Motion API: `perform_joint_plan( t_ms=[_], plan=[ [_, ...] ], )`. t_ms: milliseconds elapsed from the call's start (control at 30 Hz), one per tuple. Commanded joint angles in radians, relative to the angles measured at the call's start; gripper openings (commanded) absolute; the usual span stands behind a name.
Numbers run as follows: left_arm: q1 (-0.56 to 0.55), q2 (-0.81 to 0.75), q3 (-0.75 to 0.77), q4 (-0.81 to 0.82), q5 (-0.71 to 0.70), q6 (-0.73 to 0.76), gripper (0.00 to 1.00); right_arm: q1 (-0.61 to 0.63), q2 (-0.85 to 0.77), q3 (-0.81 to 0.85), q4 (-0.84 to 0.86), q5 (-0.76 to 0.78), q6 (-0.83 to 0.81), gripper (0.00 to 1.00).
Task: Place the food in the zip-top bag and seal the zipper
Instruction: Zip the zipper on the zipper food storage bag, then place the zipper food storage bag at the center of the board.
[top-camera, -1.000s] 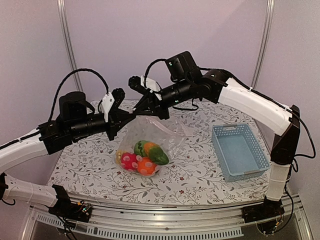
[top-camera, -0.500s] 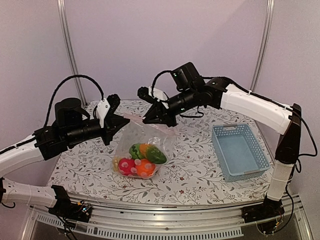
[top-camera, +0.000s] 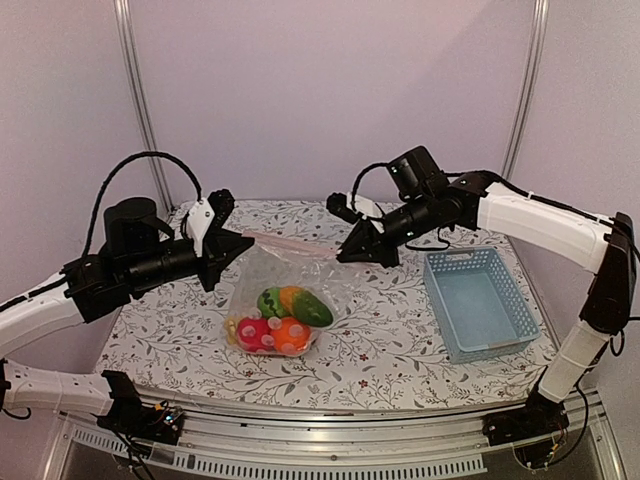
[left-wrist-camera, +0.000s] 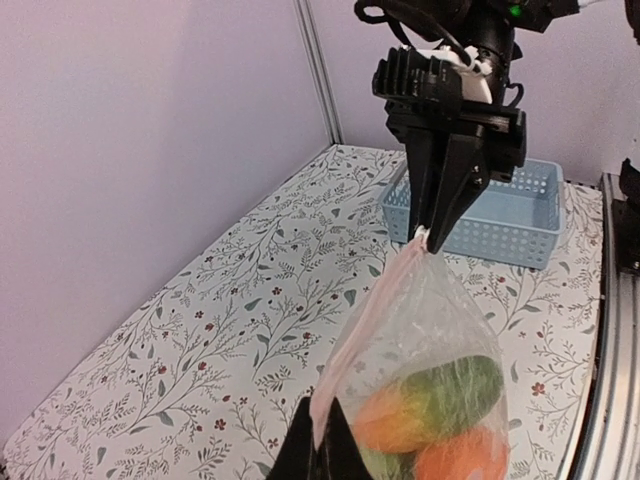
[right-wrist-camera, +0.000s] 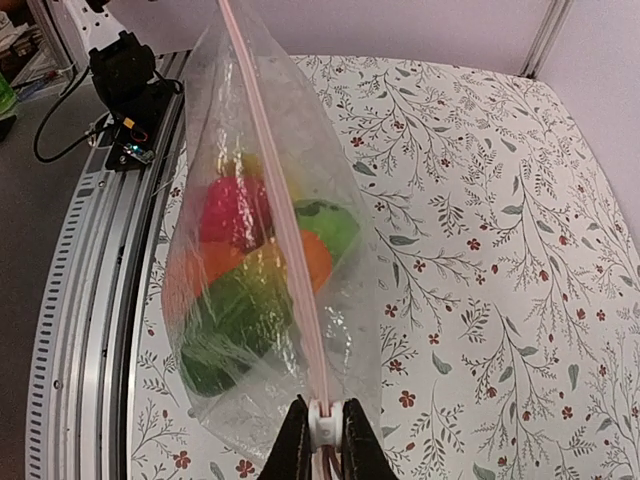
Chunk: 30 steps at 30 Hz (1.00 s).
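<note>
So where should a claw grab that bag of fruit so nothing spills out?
By the zipper, at its two ends, coming in from either side. It looks like the one firm, flat edge of the bag, thin enough to pinch; the film below is slack and the fruit weighs it down. The left claw and right claw pinch it that way, holding it taut.
</note>
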Motion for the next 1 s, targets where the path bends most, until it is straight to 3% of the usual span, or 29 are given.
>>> perform_joint_plan(
  t_ms=[0, 633, 700, 867, 967],
  plan=[
    [0.034, -0.045, 0.0, 0.042, -0.055, 0.005, 0.0, -0.085, -0.043, -0.097, -0.13, 0.108, -0.024, 0.08],
    [0.047, -0.016, 0.002, 0.065, -0.026, -0.015, 0.0, -0.154, -0.086, -0.202, -0.123, 0.045, -0.027, 0.12],
    [0.047, 0.001, 0.003, 0.076, -0.015, -0.024, 0.0, -0.154, -0.086, -0.185, -0.127, 0.022, -0.021, 0.19],
    [0.049, 0.108, 0.037, 0.153, -0.005, -0.058, 0.0, -0.174, -0.126, -0.123, -0.137, 0.001, -0.01, 0.51],
    [0.067, 0.229, 0.141, 0.154, -0.098, -0.011, 0.0, -0.242, -0.164, -0.12, -0.124, -0.021, -0.003, 0.56]
  ],
)
